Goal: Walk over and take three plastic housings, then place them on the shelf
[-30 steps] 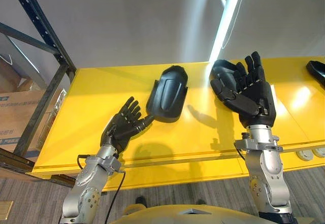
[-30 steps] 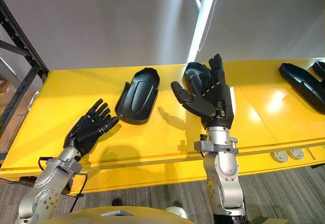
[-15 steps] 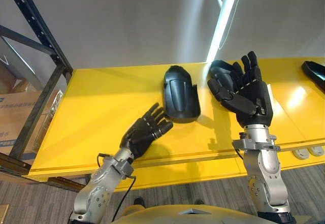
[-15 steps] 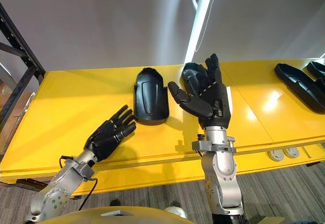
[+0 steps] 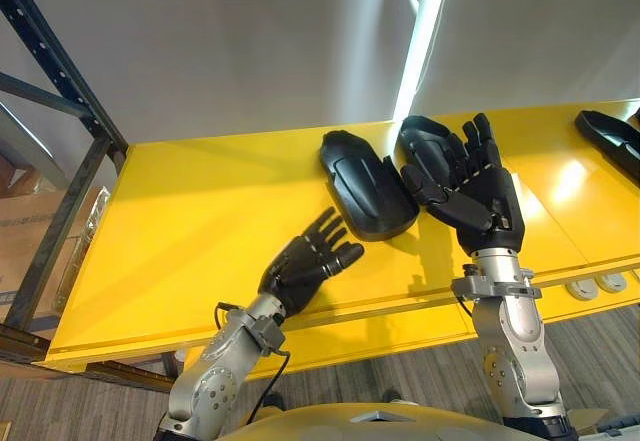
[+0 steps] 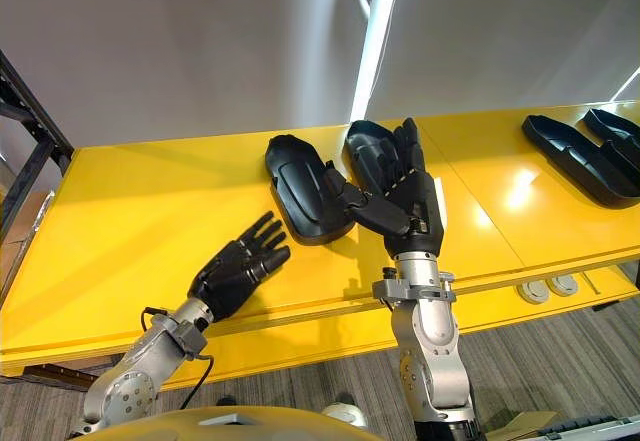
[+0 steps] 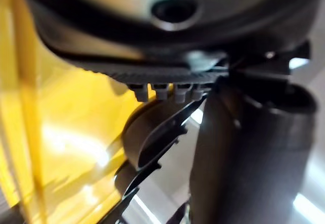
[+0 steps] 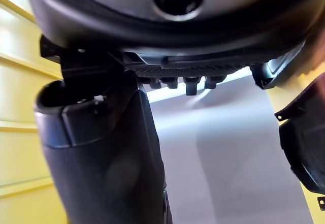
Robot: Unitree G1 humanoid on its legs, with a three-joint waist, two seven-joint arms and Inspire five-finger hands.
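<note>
One black plastic housing (image 5: 365, 193) lies on the yellow table (image 5: 180, 231), its hollow side up. My left hand (image 5: 305, 261) hovers just in front of its near end, open, with straight fingers pointing at it. My right hand (image 5: 470, 186) stands upright and open on the housing's right side, palm towards it, thumb at its edge. A second black housing (image 5: 422, 141) lies right behind that hand's fingers; I cannot tell whether they touch. The left wrist view has the housing (image 7: 152, 132) past the thumb (image 7: 244, 148). The right wrist view catches a housing's edge (image 8: 304, 148).
More black housings (image 6: 575, 151) lie at the table's far right end. A dark metal shelf frame (image 5: 60, 91) stands at the left, with a cardboard box (image 5: 20, 176) behind it. Two white sockets (image 5: 595, 284) sit on the table's front face at the right.
The near housing has swung round and slid right, up against my right hand's thumb. My left hand followed it rightwards. The camera has shifted too.
</note>
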